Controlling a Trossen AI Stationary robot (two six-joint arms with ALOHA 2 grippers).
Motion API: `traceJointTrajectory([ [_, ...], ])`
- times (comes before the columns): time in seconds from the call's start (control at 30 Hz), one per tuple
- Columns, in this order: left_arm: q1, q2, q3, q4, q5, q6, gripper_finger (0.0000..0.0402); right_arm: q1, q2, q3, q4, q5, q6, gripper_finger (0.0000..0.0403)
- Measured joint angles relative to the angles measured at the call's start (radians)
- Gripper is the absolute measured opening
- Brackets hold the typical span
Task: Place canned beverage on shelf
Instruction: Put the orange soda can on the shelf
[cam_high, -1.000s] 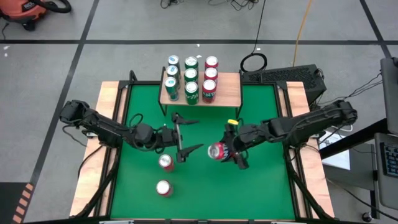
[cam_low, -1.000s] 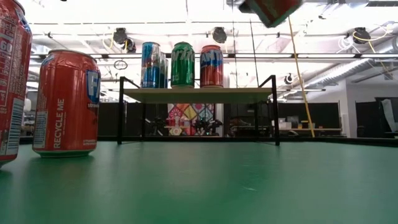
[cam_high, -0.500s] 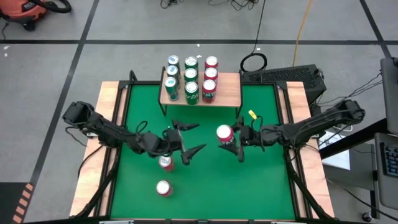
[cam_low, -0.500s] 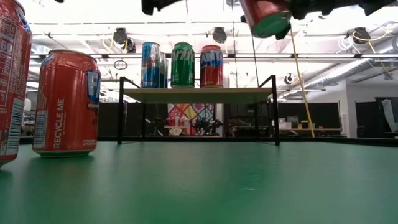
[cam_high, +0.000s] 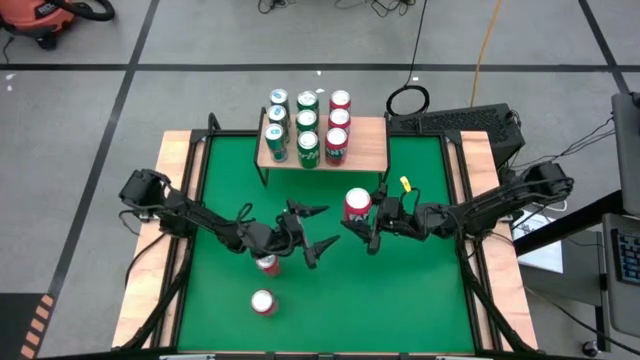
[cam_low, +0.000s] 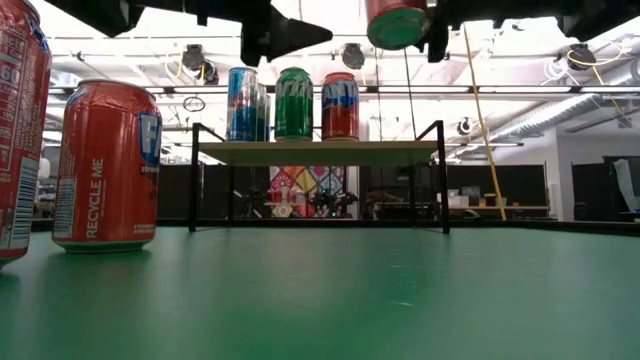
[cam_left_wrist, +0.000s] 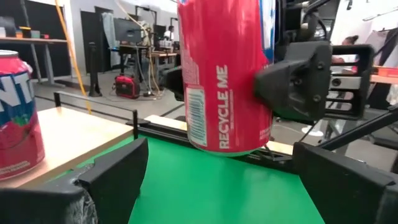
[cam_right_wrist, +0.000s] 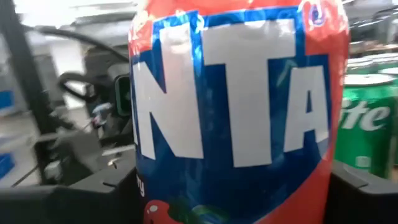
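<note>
The right gripper was clenched on a red can and held it in the air above the green table, near the front edge of the shelf but not yet over it. In the low view the can hung high, above the level of the shelf top. The left gripper stood with its fingers spread wide and held nothing; it hovered high above the table, its open fingers pointing at the can in the right gripper.

The shelf already carried nine cans in three rows: blue ones, green ones and red ones. The right part of the plank was bare, so I judged there was room for the held can. In my view the task was well along: this can was lifted and carried most of the way, and what was left was to take hold of it with the left gripper, bring it over the plank, lower it and let it go. Two more red cans were waiting on the table.

The table had a flat green top with a light wooden border. Around it was a grey floor with dark lines, cables, and an orange vacuum cleaner in a corner. Behind the shelf the low view showed a big workshop with bright ceiling lights.
</note>
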Motion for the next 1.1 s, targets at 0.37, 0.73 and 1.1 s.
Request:
traceJointTrajectory([
  [0.37,0.038,0.005,0.0,-0.027,0.001,-0.031,0.04,0.0,0.137,0.016,0.194,0.071,-0.001,0.0293],
  [0.73,0.065,0.005,0.0,-0.062,0.134,-0.048,0.04,0.0,0.232,0.111,0.18,0.055,-0.023,0.0293],
  [1.1,0.076,0.005,0.0,-0.073,0.204,-0.044,0.0399,0.0,0.237,0.139,0.142,0.011,-0.026,0.0293],
])
